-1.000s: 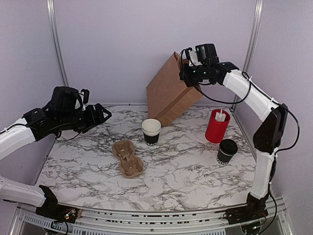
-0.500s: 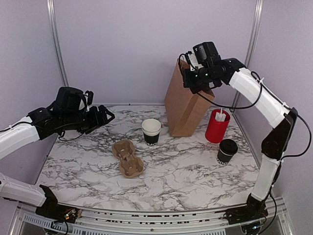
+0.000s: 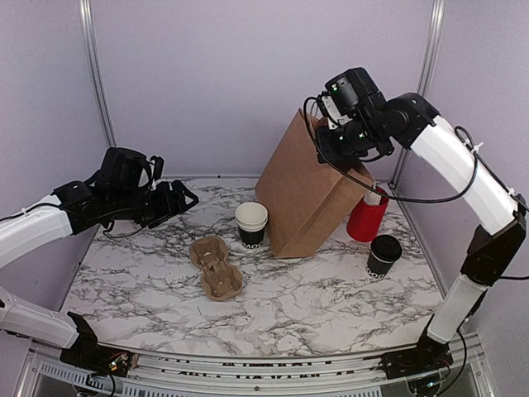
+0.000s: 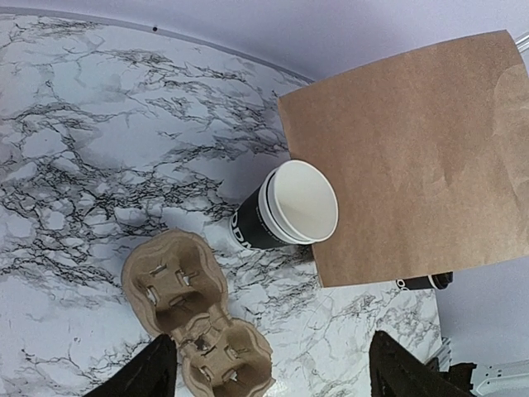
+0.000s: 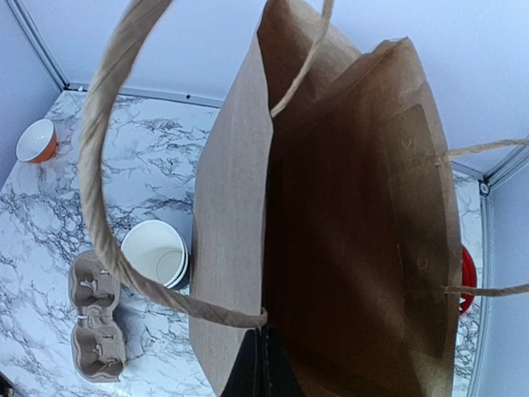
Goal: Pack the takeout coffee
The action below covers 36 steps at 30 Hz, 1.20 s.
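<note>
Nearest the arm bases, toward the lower middle of the top view, a moulded cup carrier (image 3: 216, 267) lay on the marble table (image 3: 331, 302), both sockets bare. At lower right the takeout coffee (image 3: 383, 255) stood upright with its black lid on. It was not yet packed and was clear of either arm.

Further back, a lidless cup (image 3: 251, 223) stood just beside the foot of the paper bag (image 3: 306, 194); whether the two touched could not be told. A red cylinder (image 3: 366, 215) stood behind the coffee, partly hidden by the bag's right edge.

The bag hung at a tilt, its mouth up at the upper middle of the frame. There the right gripper (image 3: 332, 139) was clamped on the top edge, and the wrist view showed the dark fingers pinched together on one wall. The mouth gaped wide, with a twine handle (image 5: 97, 165) looping loose. At the left of the frame the left gripper (image 3: 180, 198) hovered above the table with its fingers apart, holding nothing.

The step in hand looked like readying the bag. The next move probably called for setting it square on its base, perhaps with the free gripper on the opposite rim. The coffee would then need to be lifted level and lowered in without tipping.
</note>
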Motion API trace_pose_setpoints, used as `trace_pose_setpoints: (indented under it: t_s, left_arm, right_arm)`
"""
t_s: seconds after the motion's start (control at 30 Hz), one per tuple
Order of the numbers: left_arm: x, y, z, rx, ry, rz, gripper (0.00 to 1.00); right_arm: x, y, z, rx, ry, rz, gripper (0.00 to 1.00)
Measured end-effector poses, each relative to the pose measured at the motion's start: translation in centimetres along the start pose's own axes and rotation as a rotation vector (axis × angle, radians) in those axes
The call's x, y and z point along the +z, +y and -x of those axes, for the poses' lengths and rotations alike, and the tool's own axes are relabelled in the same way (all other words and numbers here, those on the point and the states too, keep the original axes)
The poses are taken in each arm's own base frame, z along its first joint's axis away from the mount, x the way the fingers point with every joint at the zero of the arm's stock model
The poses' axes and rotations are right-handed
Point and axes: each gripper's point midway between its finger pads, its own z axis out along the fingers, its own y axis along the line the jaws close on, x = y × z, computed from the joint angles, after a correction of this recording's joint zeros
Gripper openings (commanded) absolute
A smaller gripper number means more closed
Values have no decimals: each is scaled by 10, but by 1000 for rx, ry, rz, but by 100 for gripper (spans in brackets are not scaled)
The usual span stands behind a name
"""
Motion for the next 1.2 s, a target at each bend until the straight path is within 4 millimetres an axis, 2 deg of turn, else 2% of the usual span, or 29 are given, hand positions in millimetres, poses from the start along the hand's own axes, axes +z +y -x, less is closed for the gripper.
trace_pose_setpoints:
  t_s: [0.27,0.47,0.63,0.73,0.87,1.03,1.2]
  left_arm:
    - [6,-3,-3,0,19,-15,81]
    - [7,-8,-1,0,23,-32,81]
    - [8,-11,1,1,24,-35,81]
    - [8,-11,1,1,26,-36,81]
    - [8,-12,1,4,25,-38,81]
    - [8,-12,1,4,27,-40,81]
    - [8,-12,1,4,26,-41,81]
  right_arm:
    - [-13,8,-39,-45,102,-63,0]
    - [-28,40,-64,-97,152,-35,0]
    - [-23,61,-80,-120,195,-5,22]
    - [-20,69,-81,-114,197,27,35]
    - [-20,79,-79,-99,183,80,47]
    - [-29,90,-66,-76,137,157,53]
    - [-53,93,-43,-47,49,236,58]
